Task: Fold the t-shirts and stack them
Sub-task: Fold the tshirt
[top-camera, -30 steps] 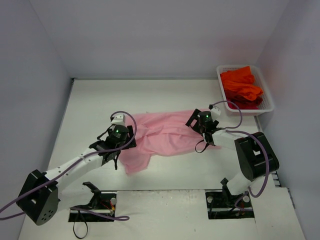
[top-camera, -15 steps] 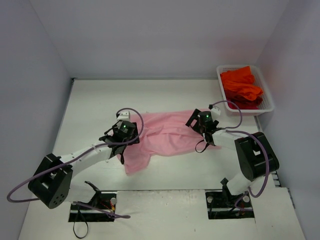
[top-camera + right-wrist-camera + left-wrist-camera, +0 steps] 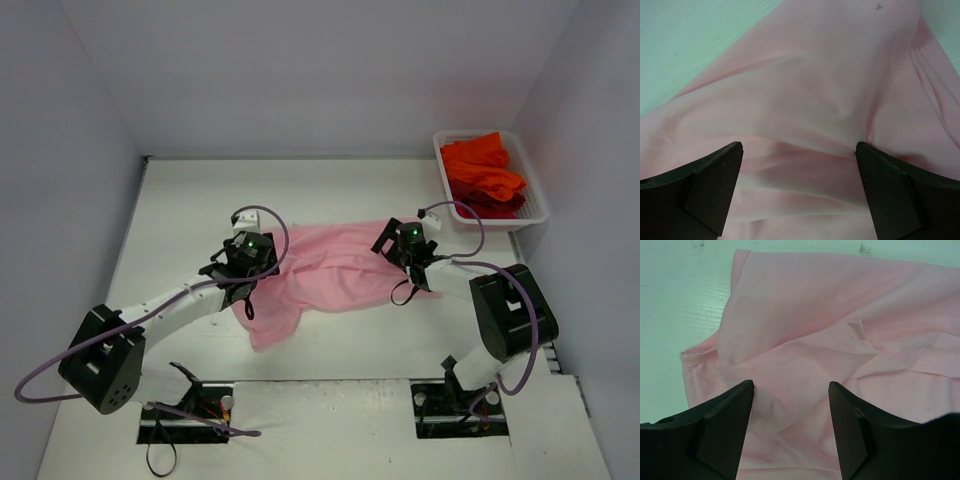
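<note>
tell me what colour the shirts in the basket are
Bright orange-red t-shirts, piled in the white mesh basket; seen best in the top external view.

From above, the left claw (image 3: 247, 265) and right claw (image 3: 404, 243) hide their own fingertips and the parts of the pink shirt (image 3: 330, 268) beneath them. Both wrist views crop that shirt at their edges. The orange shirts (image 3: 483, 172) heaped in the far-right basket (image 3: 536, 185) cannot be counted.

One t-shirt (image 3: 330, 270) lies spread and rumpled mid-tabletop (image 3: 180, 210). The left arm's fingers (image 3: 722, 430) stand over its left edge, the right arm's fingers (image 3: 705, 190) over its right edge. At the far right, the other t-shirts (image 3: 482, 170) lie heaped in a basket (image 3: 505, 222).
</note>
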Controlling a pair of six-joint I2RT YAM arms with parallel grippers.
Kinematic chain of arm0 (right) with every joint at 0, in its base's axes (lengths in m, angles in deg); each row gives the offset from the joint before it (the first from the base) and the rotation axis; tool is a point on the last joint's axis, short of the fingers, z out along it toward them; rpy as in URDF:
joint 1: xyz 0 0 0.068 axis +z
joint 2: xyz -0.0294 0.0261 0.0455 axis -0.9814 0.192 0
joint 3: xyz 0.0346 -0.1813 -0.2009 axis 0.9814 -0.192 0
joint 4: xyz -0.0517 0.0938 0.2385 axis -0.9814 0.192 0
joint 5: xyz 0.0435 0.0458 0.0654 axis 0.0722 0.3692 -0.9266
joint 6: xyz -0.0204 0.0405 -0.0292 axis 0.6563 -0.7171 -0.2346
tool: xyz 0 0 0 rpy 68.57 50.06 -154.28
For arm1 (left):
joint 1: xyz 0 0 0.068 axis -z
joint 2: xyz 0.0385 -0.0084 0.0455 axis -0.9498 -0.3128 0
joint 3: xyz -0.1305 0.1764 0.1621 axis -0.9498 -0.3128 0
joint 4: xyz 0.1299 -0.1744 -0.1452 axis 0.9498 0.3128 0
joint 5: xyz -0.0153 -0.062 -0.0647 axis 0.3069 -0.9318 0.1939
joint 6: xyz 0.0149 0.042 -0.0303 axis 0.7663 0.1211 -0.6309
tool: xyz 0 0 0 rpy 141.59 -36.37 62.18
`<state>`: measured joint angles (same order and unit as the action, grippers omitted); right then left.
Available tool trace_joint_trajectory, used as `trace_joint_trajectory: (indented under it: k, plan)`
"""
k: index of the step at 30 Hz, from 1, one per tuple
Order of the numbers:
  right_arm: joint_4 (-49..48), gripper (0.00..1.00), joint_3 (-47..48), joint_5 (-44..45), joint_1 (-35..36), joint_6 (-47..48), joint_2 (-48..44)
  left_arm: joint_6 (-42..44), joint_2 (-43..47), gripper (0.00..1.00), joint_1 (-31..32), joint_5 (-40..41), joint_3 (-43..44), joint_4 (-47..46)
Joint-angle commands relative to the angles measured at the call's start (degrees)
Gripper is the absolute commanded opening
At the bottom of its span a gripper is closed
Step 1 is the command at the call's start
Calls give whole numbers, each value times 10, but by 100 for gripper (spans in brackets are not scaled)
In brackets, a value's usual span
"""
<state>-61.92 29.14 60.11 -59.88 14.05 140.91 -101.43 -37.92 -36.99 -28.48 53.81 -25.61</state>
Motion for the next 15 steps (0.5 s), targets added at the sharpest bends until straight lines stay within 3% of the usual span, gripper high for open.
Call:
trace_joint_trajectory:
  k: [1, 11, 15]
  plan:
    - [47, 93, -17, -17, -2, -3, -2, 12, -4, 58, -5, 24, 40, -15]
    - [39, 93, -19, -21, 2, -7, 4, 46, -35, 57, -48, -3, 85, -36]
    - [38, 93, -21, -21, 4, -10, 6, 62, -75, 56, -50, -37, 78, -117]
